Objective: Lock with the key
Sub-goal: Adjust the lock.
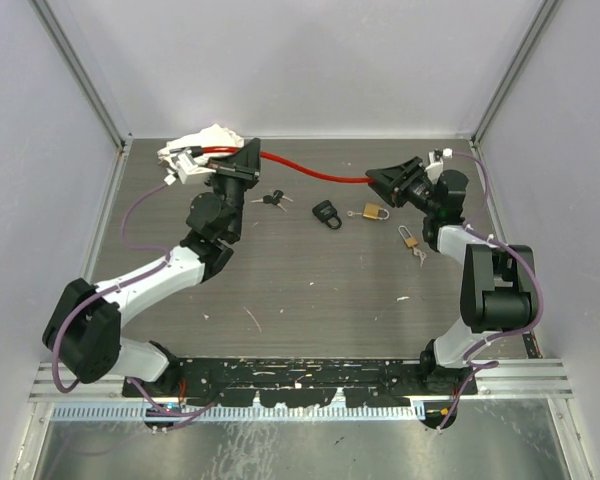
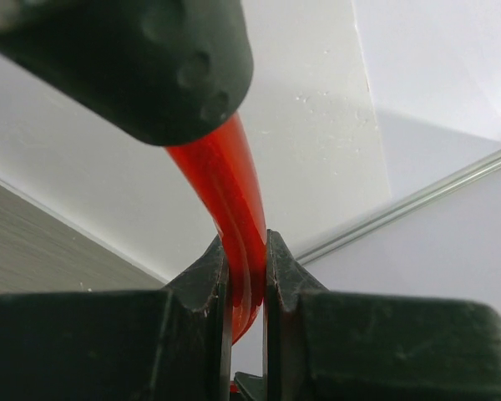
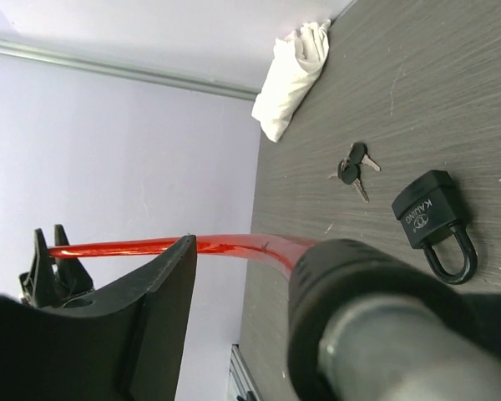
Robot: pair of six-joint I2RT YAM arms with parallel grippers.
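A red cable lock [image 1: 305, 170] stretches across the back of the table between both grippers. My left gripper [image 1: 252, 152] is shut on the red cable [image 2: 234, 200], and a black end piece [image 2: 134, 58] of the lock looms just beyond the fingers. My right gripper [image 1: 380, 178] holds its jaws apart around the cable's other end, a black barrel with a metal core [image 3: 376, 334]. Its one visible finger [image 3: 150, 309] stands clear of the barrel; the other is hidden behind it. A small bunch of keys [image 1: 272, 199] [image 3: 353, 167] lies on the table between the arms.
A black padlock [image 1: 327, 213] [image 3: 430, 221] lies next to the keys. A brass padlock [image 1: 372, 212] and a smaller one with a key [image 1: 412, 240] lie near the right arm. A white cloth [image 1: 208, 142] [image 3: 296, 75] sits at the back left. Walls enclose the table.
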